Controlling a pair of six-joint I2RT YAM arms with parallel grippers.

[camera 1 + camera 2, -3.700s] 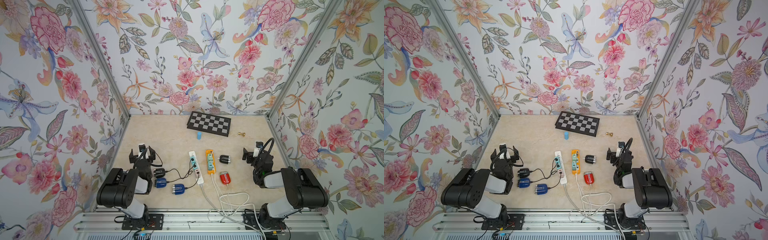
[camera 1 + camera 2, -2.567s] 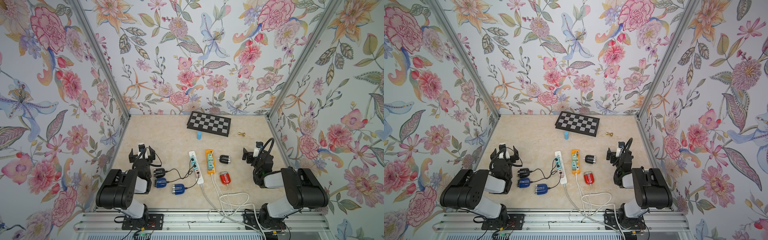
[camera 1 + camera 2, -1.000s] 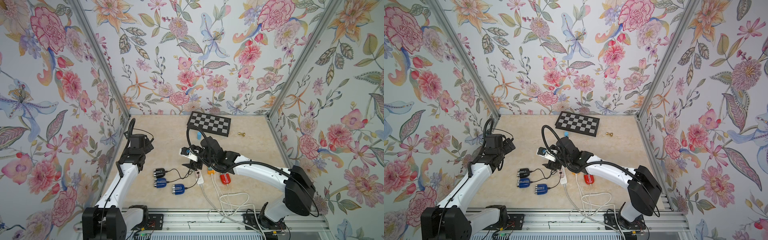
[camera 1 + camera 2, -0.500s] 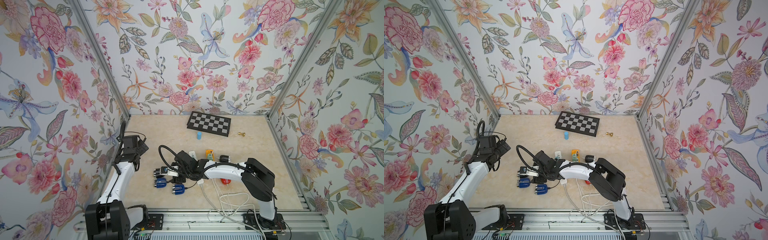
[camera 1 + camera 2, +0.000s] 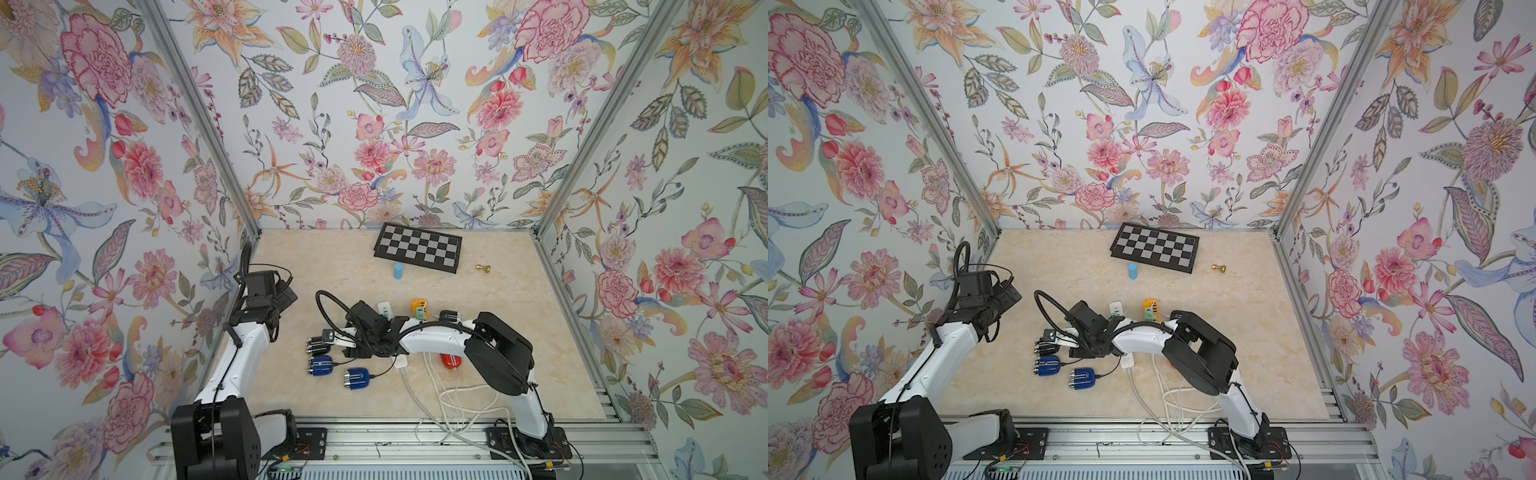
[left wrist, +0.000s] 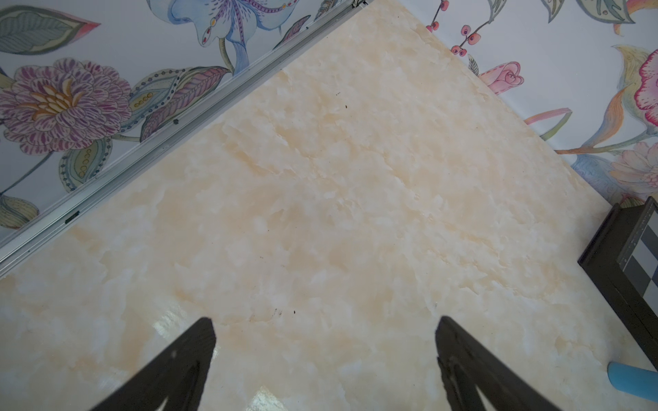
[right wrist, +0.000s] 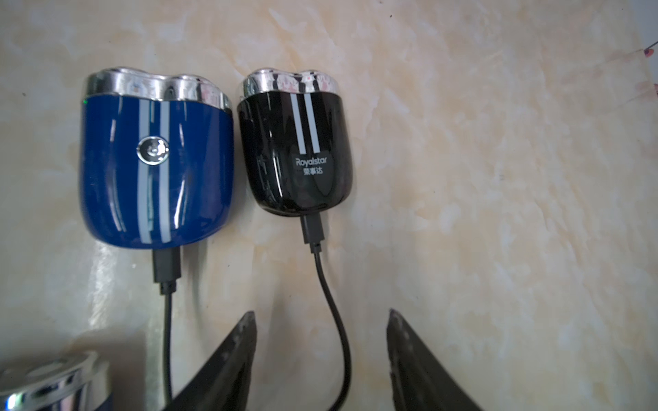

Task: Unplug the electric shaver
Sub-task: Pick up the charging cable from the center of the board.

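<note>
The right tool (image 7: 320,315) is held low over the tabletop (image 7: 498,178) with its jaws parted and nothing clamped between them. The charging cable (image 7: 349,348) of the black shaver (image 7: 297,149) is seen running through the gap, apart from both fingers. The black shaver is laid flat on the tabletop in front of the tool, label side up, with its silver head pointed away from the tool and the cable's plug seated in its base. Just beside it a blue shaver (image 7: 156,160) is laid the same way, also plugged in, and the silver head of a second blue shaver (image 7: 50,384) is caught at the edge of the right wrist view. In a top view the three shavers are found at the left front of the tabletop, and most of the white power strip (image 5: 384,308) is hidden under the right arm. An orange power strip (image 5: 419,309) is placed beside the white one, and a red shaver (image 5: 451,361) is partly covered by the arm. The left tool (image 6: 325,319) is held wide open and empty above bare tabletop near the left wall, well apart from the shavers. A chessboard (image 5: 417,253) and a blue cylinder (image 5: 398,271) are set toward the back wall.
</note>
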